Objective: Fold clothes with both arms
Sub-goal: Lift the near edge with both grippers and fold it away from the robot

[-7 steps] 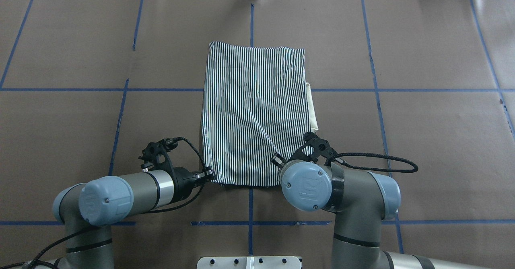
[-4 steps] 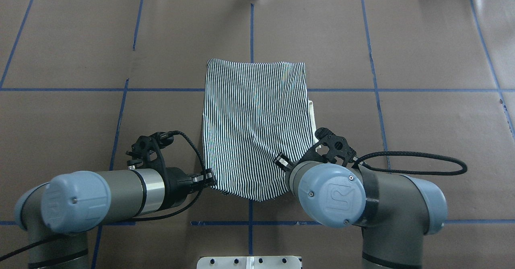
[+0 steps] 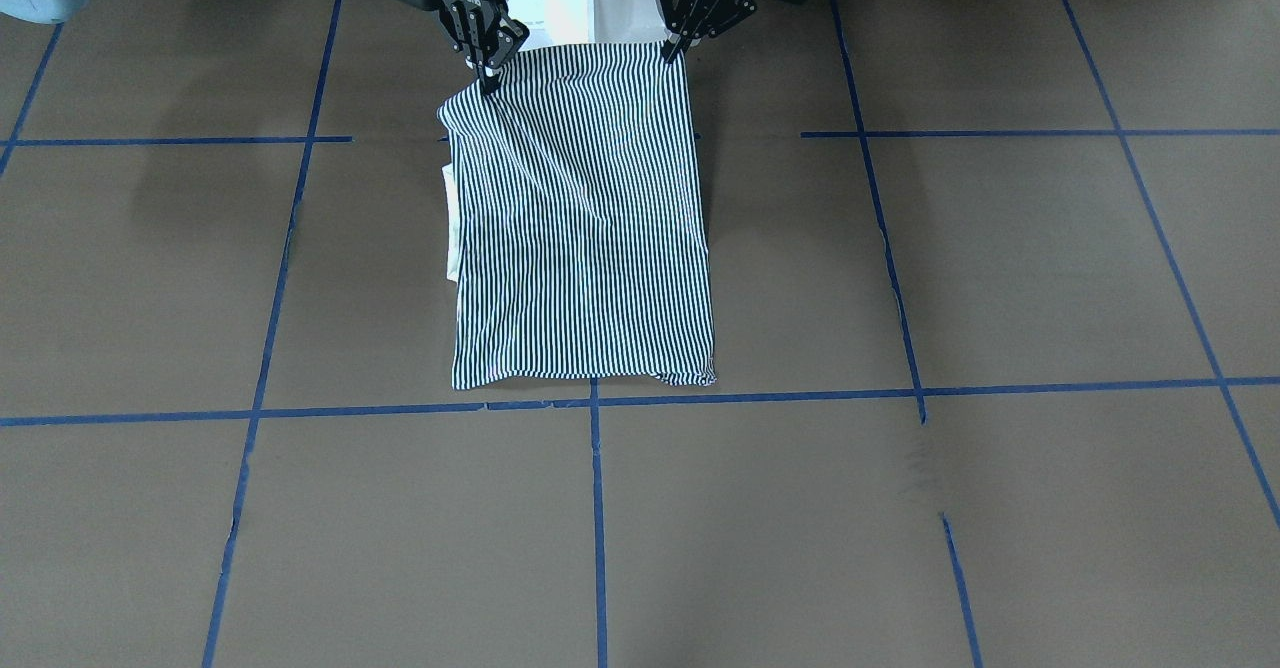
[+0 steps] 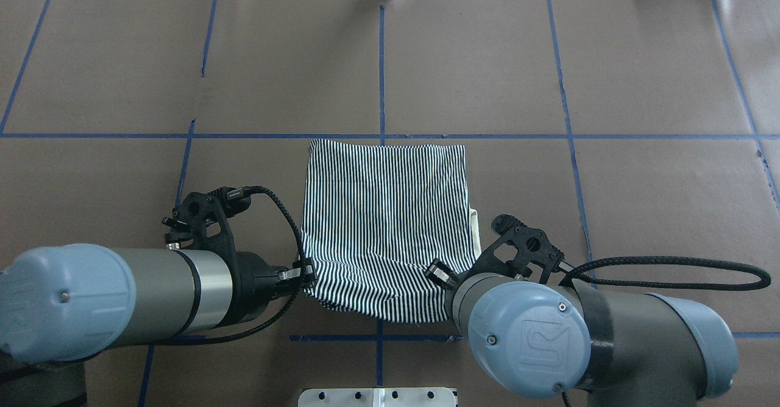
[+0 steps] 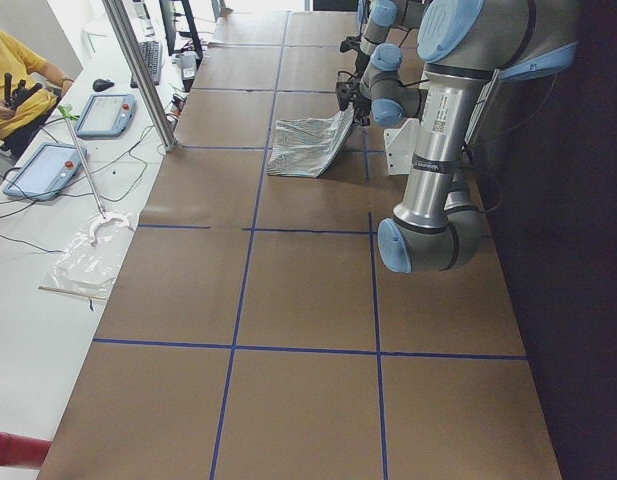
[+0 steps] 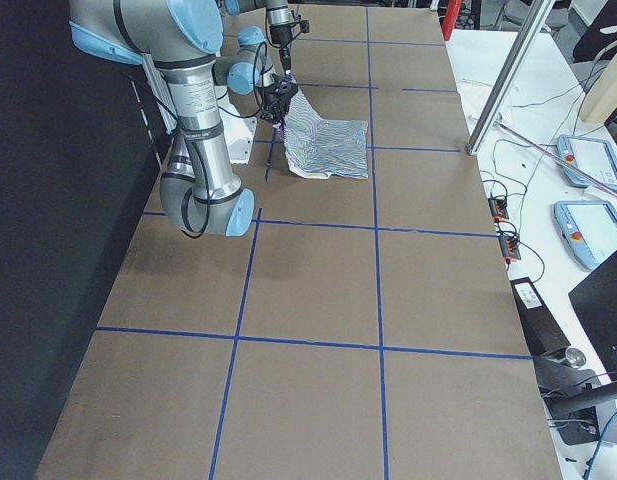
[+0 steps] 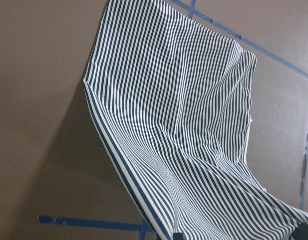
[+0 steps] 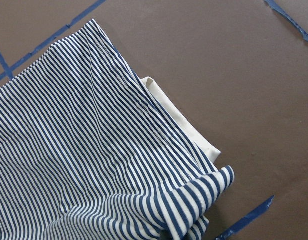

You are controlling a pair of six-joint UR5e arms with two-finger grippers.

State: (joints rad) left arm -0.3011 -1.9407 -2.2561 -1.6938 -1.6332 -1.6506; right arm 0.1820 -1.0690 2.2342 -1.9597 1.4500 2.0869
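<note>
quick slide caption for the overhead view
The left gripper and right gripper each pinch a near corner of the striped polo shirt, holding that edge above the brown table.

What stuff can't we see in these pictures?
- Buttons and logo: the shirt shows only stripes in every view; just a strip of cream collar peeks out.
- Right gripper fingers: its own wrist partly covers them in the overhead view.
- Left gripper fingers: mostly cut off by the left wrist view's bottom edge.
- Side views: both grippers are too small to judge.
</note>
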